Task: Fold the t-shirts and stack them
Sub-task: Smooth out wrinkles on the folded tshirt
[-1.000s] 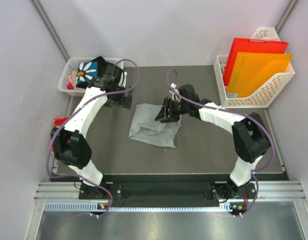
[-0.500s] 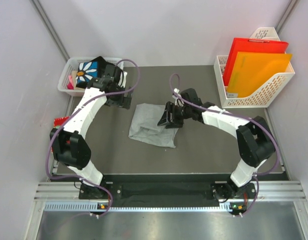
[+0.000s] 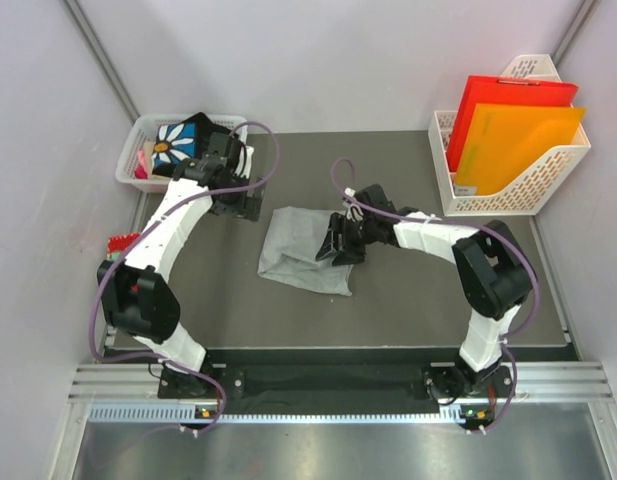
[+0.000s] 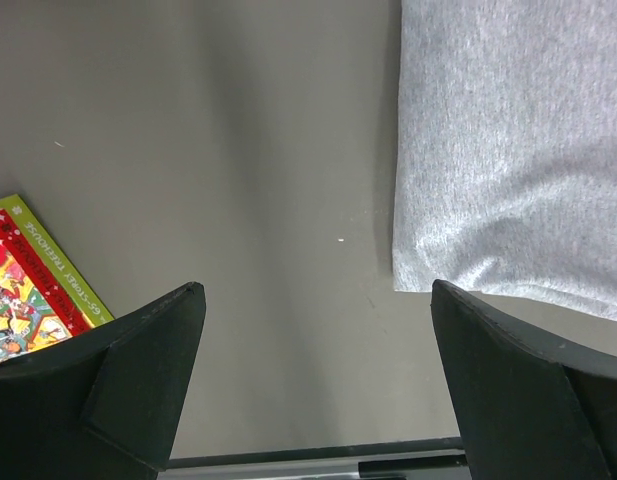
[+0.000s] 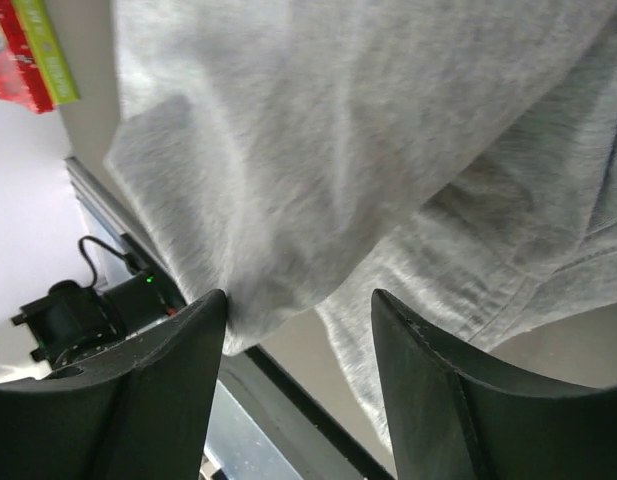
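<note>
The light heather-grey t-shirt [image 3: 293, 250] lies crumpled and partly folded on the dark table, and fills the right wrist view [image 5: 338, 150]. My right gripper [image 3: 334, 246] is open, low over the shirt's right edge, its jaws astride a hanging fold [image 5: 300, 330]. My left gripper [image 3: 244, 205] is open and empty above bare table left of the shirt [image 4: 318, 380], whose edge shows at upper right [image 4: 508, 150]. The blue cloth with the white daisy [image 3: 178, 140] sits in the white basket [image 3: 138, 130] at the back left.
A red patterned flat packet [image 3: 120, 243] lies at the table's left edge, also in the left wrist view [image 4: 28, 290]. A white file rack [image 3: 533, 190] with red and orange folders stands at the back right. Grey walls close in on both sides.
My right gripper has slid a little nearer and lower onto the grey shirt's right edge, its wrist turning. The left arm has barely moved.
</note>
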`<state>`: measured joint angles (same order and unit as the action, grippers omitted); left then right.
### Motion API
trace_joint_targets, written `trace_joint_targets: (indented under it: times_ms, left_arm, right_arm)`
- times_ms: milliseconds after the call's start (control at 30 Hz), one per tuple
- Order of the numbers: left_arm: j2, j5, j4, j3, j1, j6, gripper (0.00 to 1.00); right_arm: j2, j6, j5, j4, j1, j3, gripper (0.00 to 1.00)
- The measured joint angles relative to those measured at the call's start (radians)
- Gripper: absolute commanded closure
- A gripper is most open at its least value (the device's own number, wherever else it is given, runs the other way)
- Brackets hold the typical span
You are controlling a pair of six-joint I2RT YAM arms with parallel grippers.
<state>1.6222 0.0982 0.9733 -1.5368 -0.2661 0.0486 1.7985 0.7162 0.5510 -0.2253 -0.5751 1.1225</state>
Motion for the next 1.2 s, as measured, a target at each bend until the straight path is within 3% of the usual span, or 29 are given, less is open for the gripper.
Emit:
trace_joint_targets:
  times_ms: [100,300,467,667,1000,1067,1100,1200]
  left_arm:
    - [-0.015,0.0,-0.002,0.0,0.0,0.0,0.01]
    - [-0.027,0.006,-0.01,0.01,0.0,-0.001,0.01]
    - [-0.028,0.028,-0.026,0.035,0.0,-0.013,0.01]
    - [-0.028,0.038,-0.032,0.047,0.0,-0.022,0.01]
    - [-0.023,0.014,-0.029,0.044,-0.014,-0.022,0.01]
    - [-0.011,0.014,-0.023,0.025,-0.035,-0.022,0.01]
    - [-0.007,0.014,-0.023,0.017,-0.045,-0.022,0.01]
    - [0.002,0.012,-0.023,-0.008,-0.078,-0.023,0.01]
  right_arm:
    - [0.039,0.003,0.0,-0.003,0.0,0.013,0.51]
    - [0.054,0.012,0.0,0.006,-0.001,0.045,0.87]
    - [0.035,0.019,-0.021,0.007,-0.012,0.036,0.88]
    - [-0.132,0.018,-0.06,-0.008,-0.017,-0.072,0.88]
    - [-0.219,0.025,-0.079,0.017,-0.018,-0.247,0.8]
    - [-0.21,0.025,-0.08,0.017,-0.018,-0.264,0.68]
    - [-0.205,0.024,-0.082,0.016,-0.017,-0.267,0.51]
    - [-0.198,0.002,-0.103,-0.009,-0.006,-0.272,0.4]
